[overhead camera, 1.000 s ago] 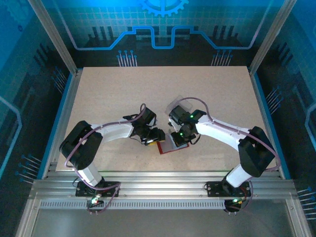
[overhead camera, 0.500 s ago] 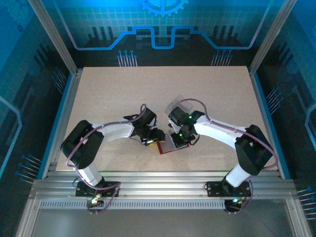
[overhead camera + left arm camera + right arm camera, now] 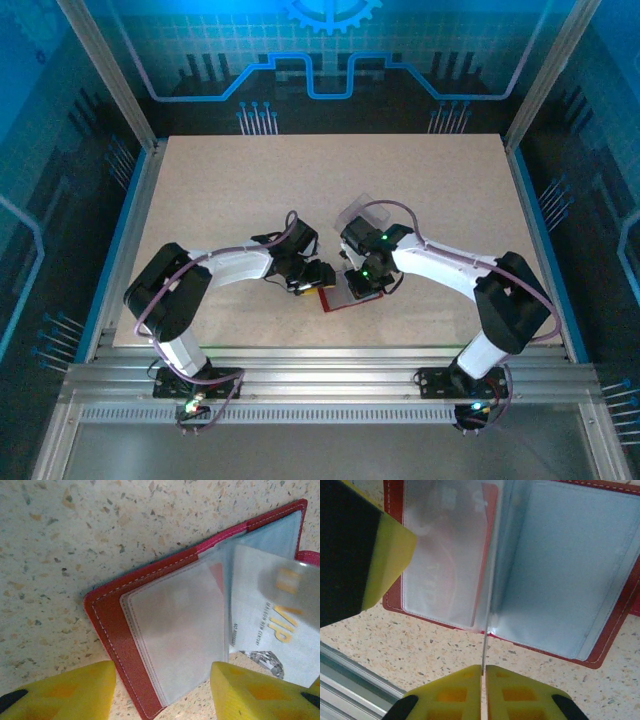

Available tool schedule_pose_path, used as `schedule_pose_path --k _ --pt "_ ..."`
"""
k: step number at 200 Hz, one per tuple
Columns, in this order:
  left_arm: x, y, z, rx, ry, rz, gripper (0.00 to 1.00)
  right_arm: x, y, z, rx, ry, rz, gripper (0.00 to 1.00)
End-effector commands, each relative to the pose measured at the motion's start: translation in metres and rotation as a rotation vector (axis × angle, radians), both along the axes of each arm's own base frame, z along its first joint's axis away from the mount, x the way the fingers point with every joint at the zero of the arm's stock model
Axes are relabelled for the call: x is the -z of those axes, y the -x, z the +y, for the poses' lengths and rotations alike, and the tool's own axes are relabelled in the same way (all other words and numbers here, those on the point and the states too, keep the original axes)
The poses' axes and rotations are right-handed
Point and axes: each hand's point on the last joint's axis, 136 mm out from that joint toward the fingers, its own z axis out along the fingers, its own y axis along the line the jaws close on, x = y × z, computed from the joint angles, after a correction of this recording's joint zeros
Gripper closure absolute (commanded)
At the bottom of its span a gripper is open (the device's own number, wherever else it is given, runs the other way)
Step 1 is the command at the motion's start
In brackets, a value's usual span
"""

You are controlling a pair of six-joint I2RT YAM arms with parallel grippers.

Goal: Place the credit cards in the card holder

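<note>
- Finding the card holder (image 3: 335, 301) spread open on the table (image 3: 300, 180), towards its near edge, between the left gripper (image 3: 318, 272) and the right gripper (image 3: 362, 284), red cover down and clear pockets up.
- Seeing the right gripper's (image 3: 484, 672) fingers pressed nearly together on a thin sheet (image 3: 488, 580), viewed edge-on and standing upright over the holder's fold. Looks like a card, though possibly a clear leaf of the holder; cannot tell which.
- Noting the left gripper (image 3: 162, 685) with fingers apart, straddling one corner of the holder and clamping nothing.
- Spotting a pale card marked VIP (image 3: 260, 625) over the holder's other half, seemingly at or in a pocket; cannot tell how deep.
- Risking a slip: pinching so thin an edge gives little hold, so any twist could skew or drop the sheet.
- Risking a jam: pushing down out of line with the pocket mouth would probably buckle the sheet or crumple the soft plastic.
- Risking drag: with nothing pinning the holder, a sideways push may slide it or flip it shut.
- Risking a knock: working this close could bump one claw into the other.
</note>
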Motion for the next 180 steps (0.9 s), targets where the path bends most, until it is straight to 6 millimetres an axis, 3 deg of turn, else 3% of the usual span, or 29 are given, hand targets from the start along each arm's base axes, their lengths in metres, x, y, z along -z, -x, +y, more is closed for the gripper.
schedule_pose_path --k 1,121,180 --pt "0.008 0.003 0.001 0.0 -0.017 0.015 0.46 -0.002 0.001 0.009 -0.024 -0.016 0.016 0.84" --pt "0.012 0.005 0.004 -0.002 -0.024 0.023 0.46 -0.003 -0.017 0.024 -0.057 -0.012 0.007 0.74" --pt "0.013 0.006 0.002 0.0 -0.022 0.024 0.46 0.003 -0.021 0.017 -0.035 0.036 -0.004 0.9"
